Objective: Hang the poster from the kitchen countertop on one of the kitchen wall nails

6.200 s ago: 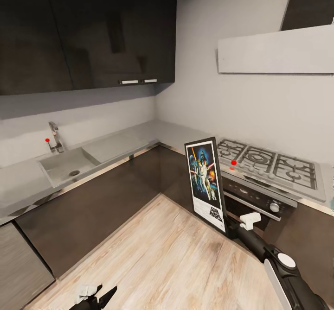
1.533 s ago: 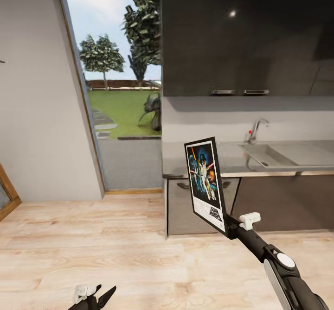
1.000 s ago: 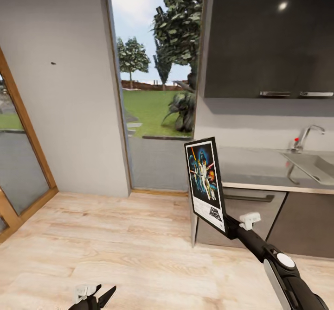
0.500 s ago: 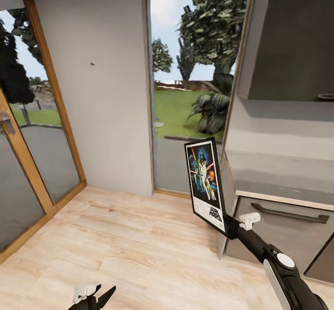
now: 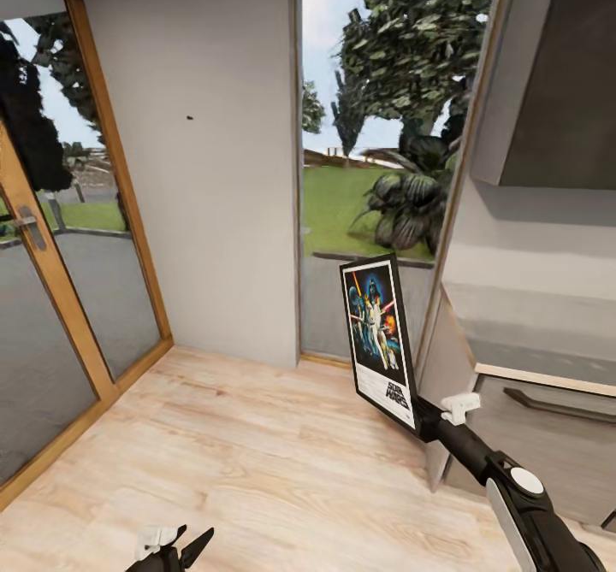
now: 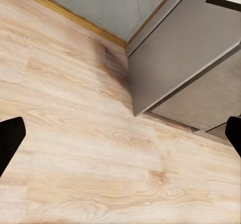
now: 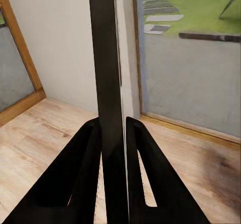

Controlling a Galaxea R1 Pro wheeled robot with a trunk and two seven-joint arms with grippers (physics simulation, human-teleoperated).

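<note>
Poster [image 5: 377, 338]: upright, clamped at its lower edge by right gripper [image 5: 425, 419]. Left gripper [image 5: 175, 546]: jaws wide, empty. Nail [image 5: 189, 116]: probably the wall's dark dot.

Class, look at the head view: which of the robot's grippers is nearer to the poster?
Right. The right gripper is clamped on the bottom corner of the poster, holding it upright. The left gripper hangs open low over the wooden floor, well apart from the poster.
</note>
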